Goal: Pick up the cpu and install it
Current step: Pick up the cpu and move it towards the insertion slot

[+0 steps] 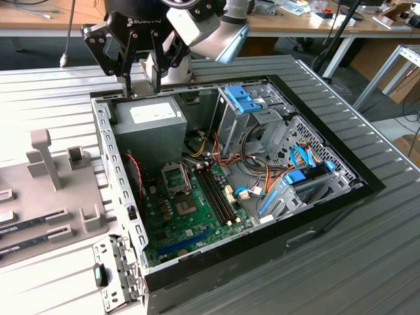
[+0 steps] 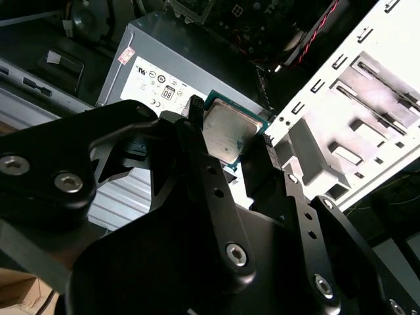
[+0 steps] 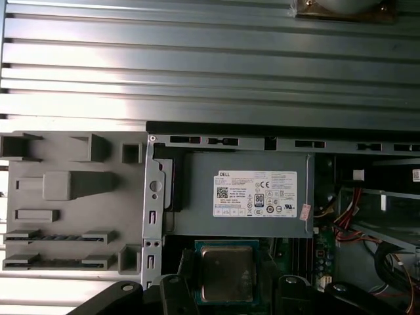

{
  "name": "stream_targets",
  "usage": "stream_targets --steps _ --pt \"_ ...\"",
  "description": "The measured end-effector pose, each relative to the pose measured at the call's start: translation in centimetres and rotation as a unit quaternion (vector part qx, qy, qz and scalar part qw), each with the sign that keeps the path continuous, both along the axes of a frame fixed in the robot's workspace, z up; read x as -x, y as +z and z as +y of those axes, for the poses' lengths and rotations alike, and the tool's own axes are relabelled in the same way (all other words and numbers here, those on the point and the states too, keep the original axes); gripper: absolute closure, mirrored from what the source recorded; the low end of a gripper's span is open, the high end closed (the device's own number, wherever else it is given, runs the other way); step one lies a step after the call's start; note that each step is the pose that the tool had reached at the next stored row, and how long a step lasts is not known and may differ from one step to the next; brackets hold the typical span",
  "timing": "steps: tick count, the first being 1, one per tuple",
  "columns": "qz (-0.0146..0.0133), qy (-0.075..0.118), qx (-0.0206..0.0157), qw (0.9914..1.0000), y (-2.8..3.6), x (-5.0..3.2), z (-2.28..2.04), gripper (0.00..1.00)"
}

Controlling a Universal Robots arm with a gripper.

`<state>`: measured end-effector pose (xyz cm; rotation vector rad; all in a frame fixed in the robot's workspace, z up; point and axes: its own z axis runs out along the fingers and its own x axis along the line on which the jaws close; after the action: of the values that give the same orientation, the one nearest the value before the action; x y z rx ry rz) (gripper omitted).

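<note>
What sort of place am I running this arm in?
Likely a robotics lab or workshop: an open computer case lies on a ribbed metal table, a grey fixture plate beside it, cluttered wooden benches behind. The gripper holds the cpu.

Holding the cpu (image 2: 226, 131), the pincer (image 1: 140, 87) hangs over the power supply (image 1: 147, 121), which blocks a straight descent there. Free room opens above the motherboard's socket (image 1: 176, 177), hemmed by the case wall (image 1: 110, 154) and red wires (image 1: 136, 176) on the exterior view's left and the memory sticks (image 1: 216, 193) on its right. A cable bundle (image 1: 220, 157) and a tall drive cage (image 1: 246, 108) crowd the space beyond the sticks.
</note>
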<state>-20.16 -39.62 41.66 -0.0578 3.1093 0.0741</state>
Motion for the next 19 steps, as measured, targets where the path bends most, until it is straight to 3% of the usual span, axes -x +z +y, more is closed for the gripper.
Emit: stream_targets --steps 19 --pt "0.0000 0.000 0.0000 1.00000 -0.26 -1.13 0.00 0.53"
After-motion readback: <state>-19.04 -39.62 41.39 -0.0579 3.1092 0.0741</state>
